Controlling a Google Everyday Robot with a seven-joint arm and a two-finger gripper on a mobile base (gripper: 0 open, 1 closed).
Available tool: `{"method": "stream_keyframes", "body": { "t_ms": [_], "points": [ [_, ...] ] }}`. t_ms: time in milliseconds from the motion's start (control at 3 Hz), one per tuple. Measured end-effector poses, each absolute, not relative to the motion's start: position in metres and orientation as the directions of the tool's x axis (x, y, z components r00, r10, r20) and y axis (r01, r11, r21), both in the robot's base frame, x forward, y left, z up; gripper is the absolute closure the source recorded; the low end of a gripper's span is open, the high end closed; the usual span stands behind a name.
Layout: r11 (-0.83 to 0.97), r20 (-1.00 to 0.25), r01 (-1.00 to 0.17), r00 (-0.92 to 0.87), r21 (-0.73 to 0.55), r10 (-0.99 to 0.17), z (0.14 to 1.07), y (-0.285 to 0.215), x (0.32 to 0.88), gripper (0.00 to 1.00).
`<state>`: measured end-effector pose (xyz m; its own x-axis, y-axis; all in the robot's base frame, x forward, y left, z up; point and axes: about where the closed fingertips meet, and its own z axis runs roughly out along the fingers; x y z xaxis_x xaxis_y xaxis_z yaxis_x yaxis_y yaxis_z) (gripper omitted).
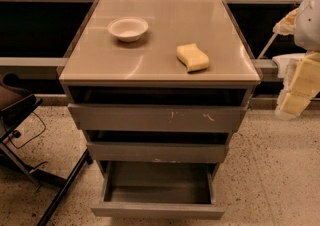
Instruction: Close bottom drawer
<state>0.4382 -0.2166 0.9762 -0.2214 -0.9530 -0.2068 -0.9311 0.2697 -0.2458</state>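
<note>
The bottom drawer (157, 211) of the grey cabinet is pulled out toward me. Its plain flat front panel sits low at the frame's bottom edge, and its grey box interior (160, 185) shows nothing inside. My gripper (295, 97) hangs at the far right edge of the view. It is beside the cabinet and higher than its top, well above and to the right of the bottom drawer, and touches nothing.
Above are a drawer front with a pale chip (157, 152) and a larger scratched drawer front (157, 118). On the cabinet top (100, 65) are a white bowl (128, 28) and a yellow sponge (192, 57). A dark chair (15, 105) with black legs (62, 187) stands left.
</note>
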Motion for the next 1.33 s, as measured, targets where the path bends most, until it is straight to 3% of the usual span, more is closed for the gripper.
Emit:
{"method": "stream_keyframes", "body": {
  "t_ms": [667,1333],
  "points": [
    [0.261,-0.232,-0.929,-0.201,-0.263,-0.952,0.958,-0.214,0.427,0.0],
    [0.239,-0.438,-0.939,-0.112,-0.246,-0.892,0.859,-0.162,0.376,0.0]
  ]
}}
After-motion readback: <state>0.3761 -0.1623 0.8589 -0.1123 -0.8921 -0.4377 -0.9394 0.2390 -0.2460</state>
